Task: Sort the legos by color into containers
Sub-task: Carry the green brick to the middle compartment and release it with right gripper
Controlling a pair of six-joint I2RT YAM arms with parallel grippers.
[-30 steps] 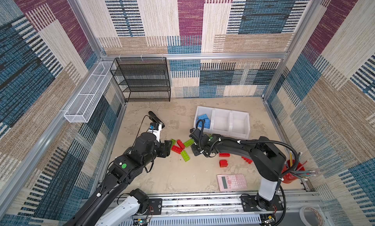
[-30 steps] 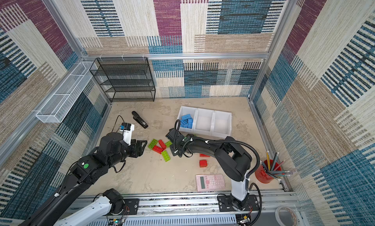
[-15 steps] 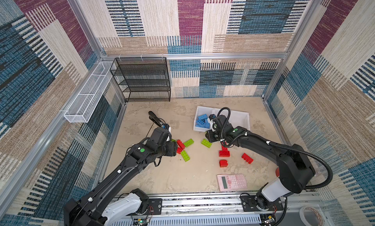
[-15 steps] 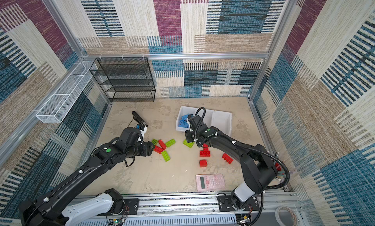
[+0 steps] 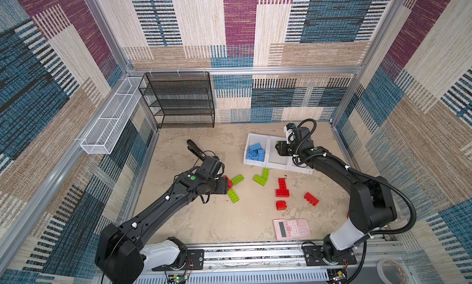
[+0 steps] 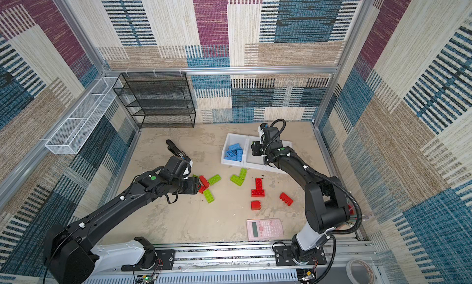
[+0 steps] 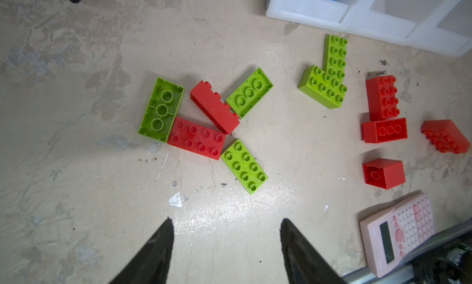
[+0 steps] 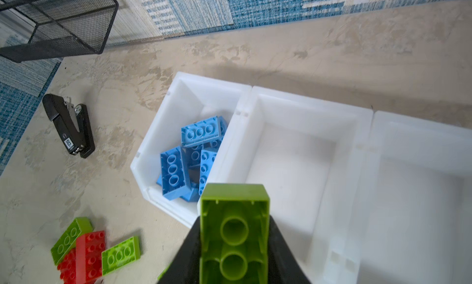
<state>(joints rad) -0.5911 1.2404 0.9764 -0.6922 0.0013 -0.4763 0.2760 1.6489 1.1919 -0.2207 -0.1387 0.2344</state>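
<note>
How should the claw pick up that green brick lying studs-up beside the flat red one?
Come straight down from above and pinch the studs-up green brick across its two long side walls, near the middle. It lies flat with bare tabletop along both long sides, while one short end is crowded by the flat red brick. The open left claw looks wide enough to straddle it.

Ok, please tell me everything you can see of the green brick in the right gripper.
The green brick is lime, glossy plastic and rectangular. Its hollow underside faces the wrist camera, with two round tubes showing inside; its studs are hidden. The right gripper is shut on its two long sides, and nothing else touches it. It hangs in the air above the middle bin, which looks empty.
</note>
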